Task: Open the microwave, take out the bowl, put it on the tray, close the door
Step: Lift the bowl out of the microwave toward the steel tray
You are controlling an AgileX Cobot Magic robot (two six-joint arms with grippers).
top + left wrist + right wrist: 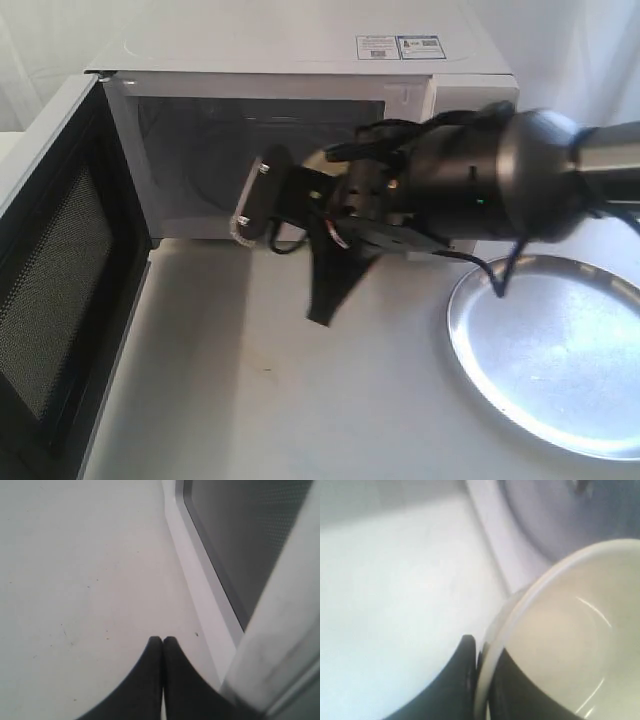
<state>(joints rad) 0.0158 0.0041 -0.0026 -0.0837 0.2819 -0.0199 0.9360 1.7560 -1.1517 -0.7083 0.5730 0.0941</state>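
Toward the back edge of the counter [250, 400], the right gripper [480, 654] clamped the rim of the bowl [560, 630]; the left gripper [162, 640], closed, hung beside the door [240, 545] over open counter.

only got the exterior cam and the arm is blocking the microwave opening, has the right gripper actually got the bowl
Observer: Yes. The right wrist view shows the right gripper shut on the rim of the bowl, with one finger on each side of the rim.
Operator: ok and the left gripper, i cant see it at all
Observer: The left wrist view shows the left gripper shut with its fingertips together and holding nothing. It is over the table, right beside the door.
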